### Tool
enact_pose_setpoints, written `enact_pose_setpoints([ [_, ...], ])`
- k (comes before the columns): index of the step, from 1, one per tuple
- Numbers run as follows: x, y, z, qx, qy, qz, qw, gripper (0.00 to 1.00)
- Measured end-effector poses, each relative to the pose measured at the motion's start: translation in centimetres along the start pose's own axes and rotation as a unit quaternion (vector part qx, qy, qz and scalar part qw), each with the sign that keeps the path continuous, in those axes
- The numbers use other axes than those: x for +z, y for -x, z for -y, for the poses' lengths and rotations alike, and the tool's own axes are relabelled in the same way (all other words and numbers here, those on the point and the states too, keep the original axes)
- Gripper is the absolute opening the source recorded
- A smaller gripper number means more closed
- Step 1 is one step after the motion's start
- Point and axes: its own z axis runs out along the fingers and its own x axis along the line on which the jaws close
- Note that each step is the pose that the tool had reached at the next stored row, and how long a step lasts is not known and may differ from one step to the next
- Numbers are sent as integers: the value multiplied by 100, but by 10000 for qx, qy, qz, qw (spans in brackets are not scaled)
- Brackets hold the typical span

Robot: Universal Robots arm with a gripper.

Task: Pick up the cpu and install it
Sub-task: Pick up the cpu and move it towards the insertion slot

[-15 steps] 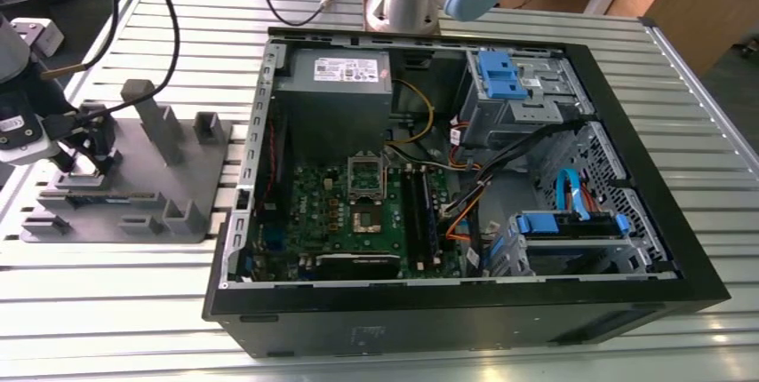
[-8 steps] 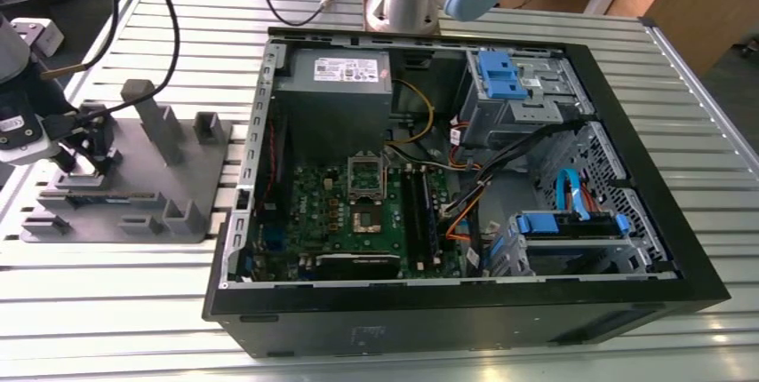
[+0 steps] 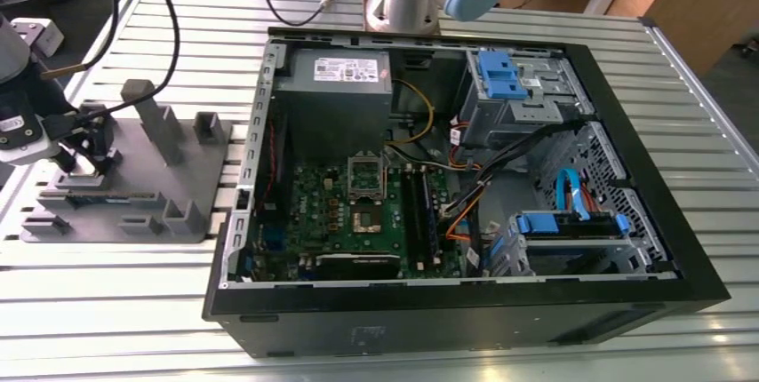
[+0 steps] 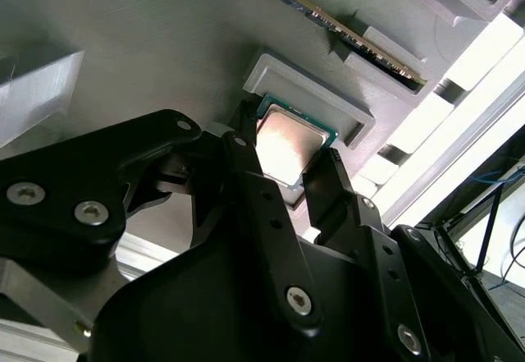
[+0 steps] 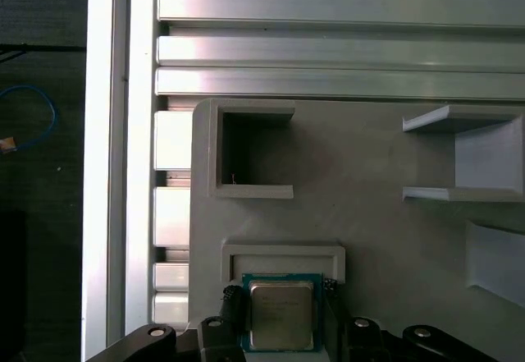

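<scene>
The cpu (image 5: 281,317) is a small square chip with a shiny metal top and a green rim. It sits by a raised pale frame (image 5: 283,254) on the grey tray (image 3: 195,169), at the exterior view's left. My gripper (image 5: 283,300) is down over it, one black finger (image 4: 246,157) against each of two opposite edges of the cpu (image 4: 285,142). Seen from outside, the gripper (image 3: 85,162) hangs low over the tray's far-left part. Whether the chip is off the tray surface I cannot tell.
An open black computer case (image 3: 641,178) fills the middle, holding a green motherboard (image 3: 320,222) with a silver socket frame (image 3: 365,194). Upright grey blocks (image 3: 155,120) stand on the tray. A second arm base (image 3: 410,0) is behind the case. The ribbed metal table (image 3: 107,302) extends around.
</scene>
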Motion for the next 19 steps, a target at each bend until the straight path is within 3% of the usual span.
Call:
enact_pose_setpoints([
  [19,-38,1,-1,0,12,0,10000,47],
])
